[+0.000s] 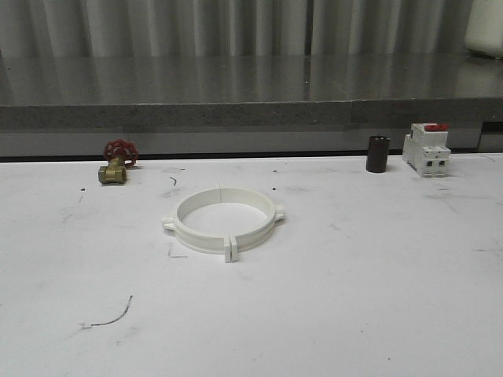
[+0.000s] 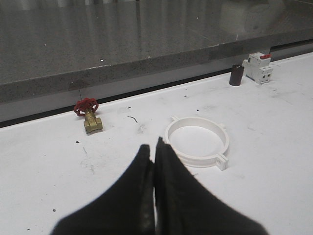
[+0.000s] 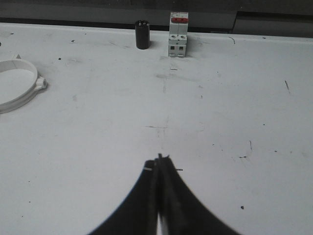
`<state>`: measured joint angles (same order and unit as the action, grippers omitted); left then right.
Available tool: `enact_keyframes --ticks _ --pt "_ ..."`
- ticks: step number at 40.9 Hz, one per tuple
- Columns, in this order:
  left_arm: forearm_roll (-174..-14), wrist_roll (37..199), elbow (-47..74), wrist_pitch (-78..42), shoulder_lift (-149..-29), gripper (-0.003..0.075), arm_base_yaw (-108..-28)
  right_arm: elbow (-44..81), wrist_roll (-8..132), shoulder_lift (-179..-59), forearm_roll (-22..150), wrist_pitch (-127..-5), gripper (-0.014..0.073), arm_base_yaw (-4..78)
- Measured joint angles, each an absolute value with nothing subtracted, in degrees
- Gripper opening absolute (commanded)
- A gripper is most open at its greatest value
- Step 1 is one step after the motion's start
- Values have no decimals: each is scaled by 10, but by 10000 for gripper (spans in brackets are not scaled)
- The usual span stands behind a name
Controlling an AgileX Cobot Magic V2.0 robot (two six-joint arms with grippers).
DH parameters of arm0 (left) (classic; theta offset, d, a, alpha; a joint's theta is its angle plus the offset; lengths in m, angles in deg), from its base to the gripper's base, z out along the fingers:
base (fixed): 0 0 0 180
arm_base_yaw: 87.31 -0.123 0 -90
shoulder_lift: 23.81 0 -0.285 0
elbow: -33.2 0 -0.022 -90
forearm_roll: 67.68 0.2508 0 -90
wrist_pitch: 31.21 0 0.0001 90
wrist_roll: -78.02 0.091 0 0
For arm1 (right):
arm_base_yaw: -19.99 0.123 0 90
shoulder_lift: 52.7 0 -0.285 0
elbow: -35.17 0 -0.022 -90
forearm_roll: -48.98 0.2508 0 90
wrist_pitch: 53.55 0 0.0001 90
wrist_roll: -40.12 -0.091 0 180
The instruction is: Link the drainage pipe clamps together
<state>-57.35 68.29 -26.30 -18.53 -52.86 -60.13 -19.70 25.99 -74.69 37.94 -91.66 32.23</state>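
Note:
The two white drainage pipe clamps [image 1: 224,221] lie together as one flat ring in the middle of the white table, their end tabs meeting at the front [image 1: 230,248] and a seam at the back. The ring [image 2: 196,141] appears in the left wrist view just beyond my left gripper [image 2: 152,146], which is shut and holds nothing. In the right wrist view one edge of the ring [image 3: 19,85] shows far off to the side of my right gripper [image 3: 159,159], which is shut and empty over bare table.
A brass valve with a red handwheel [image 1: 116,162] sits at the back left. A black cylinder [image 1: 377,153] and a white breaker with a red top [image 1: 427,148] stand at the back right. A grey stone ledge [image 1: 251,114] runs along the table's far edge.

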Motion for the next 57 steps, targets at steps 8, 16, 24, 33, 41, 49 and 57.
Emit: enact_keyframes --ticks 8,16,24,33,41,49,57 --pt "-574 683 -263 -185 -529 -20 -601 -197 260 -747 379 -917 -63 322" --pt "-574 683 -263 -185 -529 -20 -601 -197 261 -747 379 -917 -63 322" --pt "-574 683 -264 -186 -529 -20 -601 -197 261 -747 379 -917 -63 322" --pt "-600 721 -293 -209 -512 -20 -604 -197 261 -747 379 -917 -63 322" --pt "-665 792 -334 -215 -434 -20 -659 -197 261 -747 379 -917 -63 322" --pt "-671 799 -387 -215 -334 -20 -755 -197 261 -747 379 -917 -63 322" --pt "-671 800 -432 -214 -313 -20 -813 -197 261 -747 379 -915 -63 322"
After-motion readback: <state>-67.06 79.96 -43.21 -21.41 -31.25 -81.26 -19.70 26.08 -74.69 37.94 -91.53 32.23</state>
